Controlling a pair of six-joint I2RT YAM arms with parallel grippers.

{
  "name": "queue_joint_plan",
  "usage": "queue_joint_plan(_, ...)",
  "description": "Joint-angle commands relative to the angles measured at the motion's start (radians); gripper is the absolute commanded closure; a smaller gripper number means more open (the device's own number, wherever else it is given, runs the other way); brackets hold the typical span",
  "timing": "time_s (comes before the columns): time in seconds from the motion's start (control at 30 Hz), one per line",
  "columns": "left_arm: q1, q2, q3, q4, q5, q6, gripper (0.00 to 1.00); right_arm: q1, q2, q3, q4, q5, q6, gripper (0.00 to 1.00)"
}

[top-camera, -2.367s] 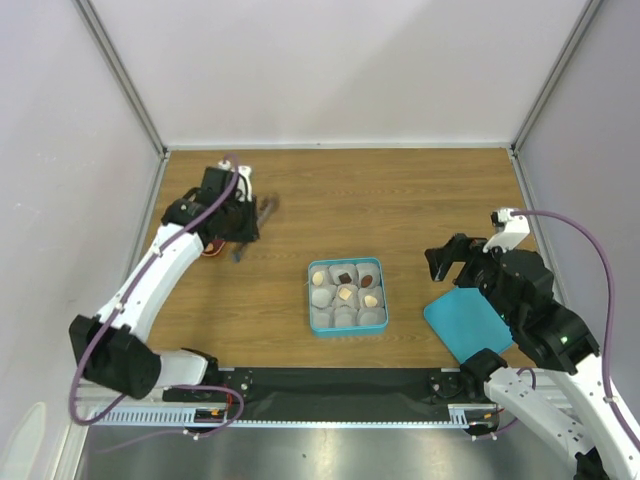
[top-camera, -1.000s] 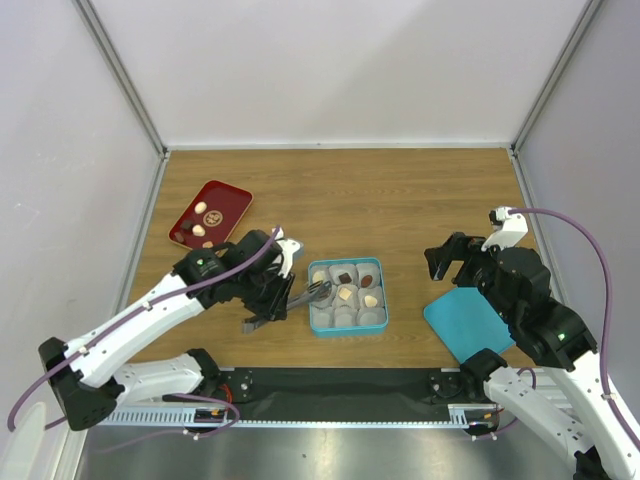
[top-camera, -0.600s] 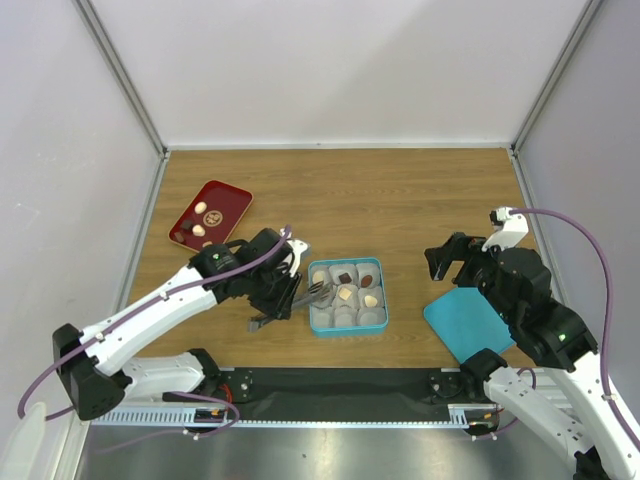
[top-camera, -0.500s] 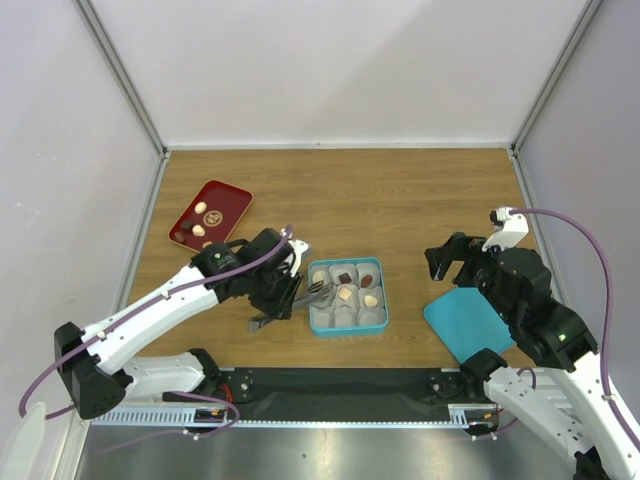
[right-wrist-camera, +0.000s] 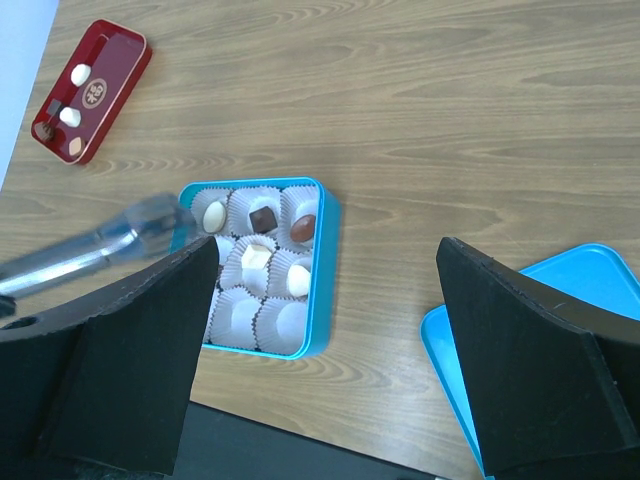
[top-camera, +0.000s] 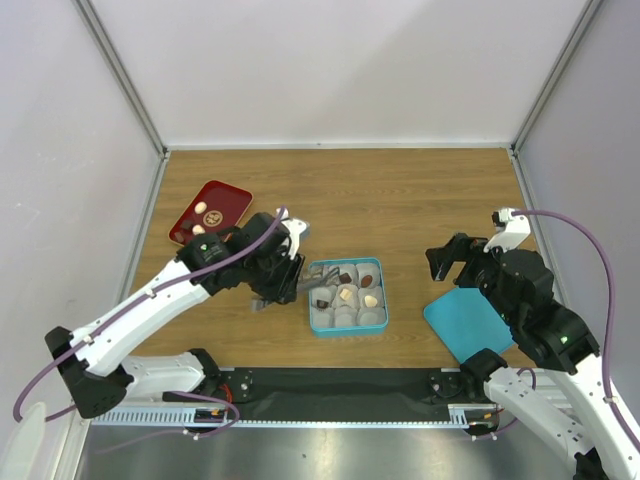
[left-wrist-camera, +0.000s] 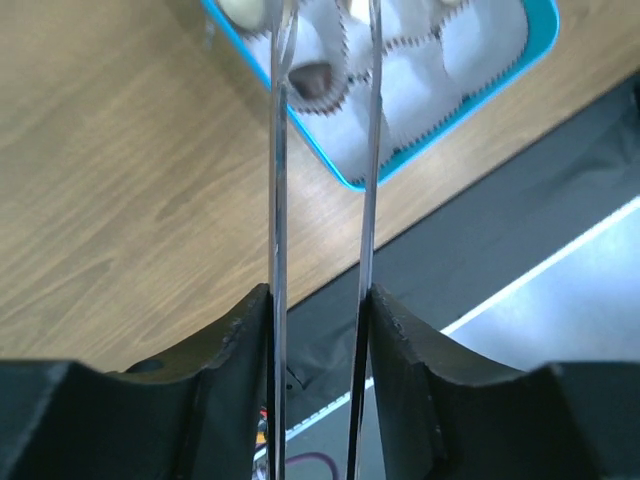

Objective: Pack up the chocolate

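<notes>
Chocolates [top-camera: 346, 294] lie in the tin [top-camera: 385, 300] mid-table, the tray [top-camera: 232, 199] behind-left, the lid [top-camera: 465, 322] right.

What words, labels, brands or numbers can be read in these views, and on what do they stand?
On the red tray: a round pale emblem on its floor, too small and blurred to read.
On the tin, lid and tongs: no text visible.
Nothing else is readable in any view.

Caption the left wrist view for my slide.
Left end effector holds metal tongs, tips apart, over a dark chocolate in the blue tin.
</notes>
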Motion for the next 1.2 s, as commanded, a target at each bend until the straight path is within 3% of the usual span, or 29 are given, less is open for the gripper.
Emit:
queue_joint_plan(0.0, -0.005, -0.002, 0.1, -0.017, -0.125, -0.034, 0.52, -0.005, -0.012, 0.038, 0.018, 0.008, 0.003, 0.04)
queue_joint_plan(0.1, 0.045, 0.044, 0.179, -0.033, -0.206, -0.024, 0.49, -0.005, -0.012, 0.036, 0.021, -0.001, 0.006, 0.04)
queue_joint_plan(0.3, 0.304, 0.116, 0.28, 0.03, -0.212, 0.029, 0.53, -0.003, -0.009, 0.032, 0.027, -0.033, 0.02, 0.04)
queue_joint_plan(0.53, 0.696, 0.081, 0.136, 0.175, -0.174, 0.021, 0.54, -0.005, -0.02, 0.002, 0.025, -0.062, 0.032, 0.04)
queue_joint_plan(0.63, 0.812, 0.04, 0.052, 0.238, -0.147, 0.016, 0.53, -0.005, -0.021, -0.005, 0.031, -0.078, 0.035, 0.04)
queue_joint_plan(0.83, 0.922, 0.055, -0.017, 0.268, -0.168, 0.029, 0.53, -0.005, -0.02, -0.001, 0.034, -0.069, 0.013, 0.03)
queue_joint_plan(1.17, 0.938, 0.119, -0.073, 0.323, -0.212, 0.001, 0.53, -0.006, -0.014, -0.005, 0.048, -0.064, 0.001, 0.04)
